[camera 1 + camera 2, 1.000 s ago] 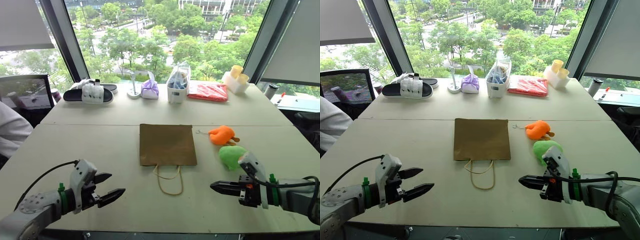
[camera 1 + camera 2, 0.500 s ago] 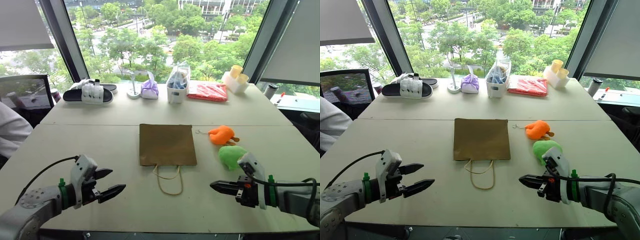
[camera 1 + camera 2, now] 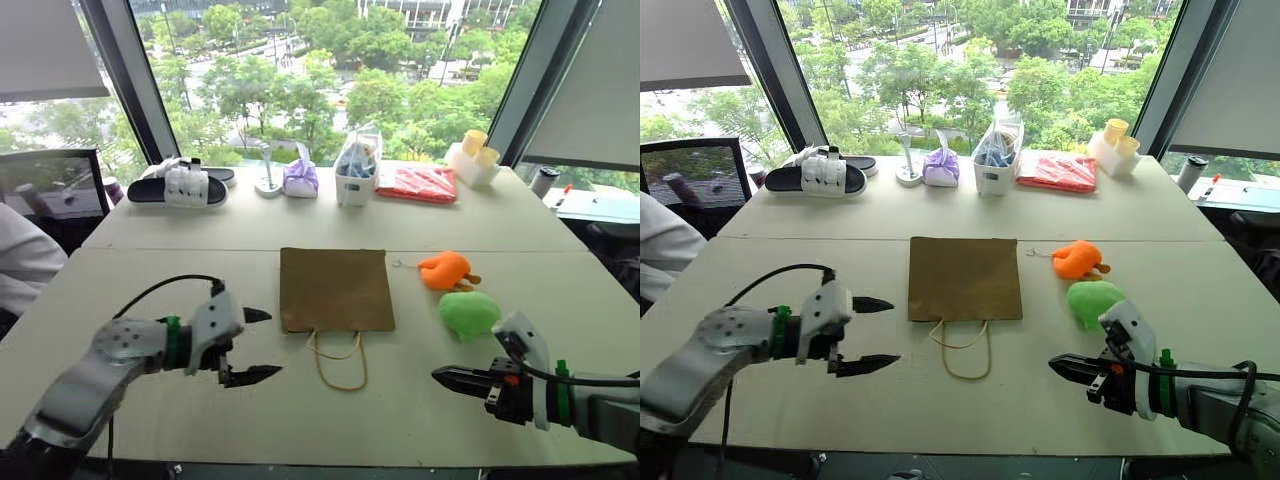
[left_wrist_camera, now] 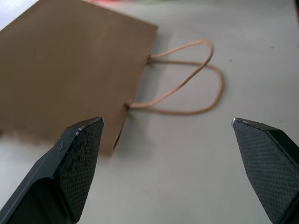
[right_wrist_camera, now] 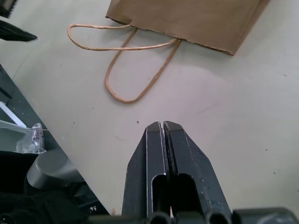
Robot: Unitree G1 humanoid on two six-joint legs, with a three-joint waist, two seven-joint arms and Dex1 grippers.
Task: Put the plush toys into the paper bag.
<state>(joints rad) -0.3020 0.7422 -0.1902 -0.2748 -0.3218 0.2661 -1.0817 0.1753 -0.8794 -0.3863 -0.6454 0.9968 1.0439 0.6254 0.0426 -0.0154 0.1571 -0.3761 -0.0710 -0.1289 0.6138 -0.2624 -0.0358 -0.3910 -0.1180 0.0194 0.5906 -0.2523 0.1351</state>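
Table (image 3: 200, 420): paper bag (image 3: 334, 289) flat, just beyond splayed left fingers (image 3: 258, 375); right fingers (image 3: 455, 379) clenched, empty.

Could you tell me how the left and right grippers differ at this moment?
The left gripper has its fingers spread wide, while the right gripper is shut with nothing between its fingers. The left gripper sits close to the paper bag, aimed at its handle end; the right gripper sits farther off, near the green plush toy. Both hold nothing.

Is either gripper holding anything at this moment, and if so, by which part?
Nothing is held. The left gripper is open and empty beside the paper bag; the right gripper is shut on nothing, near the green plush toy.
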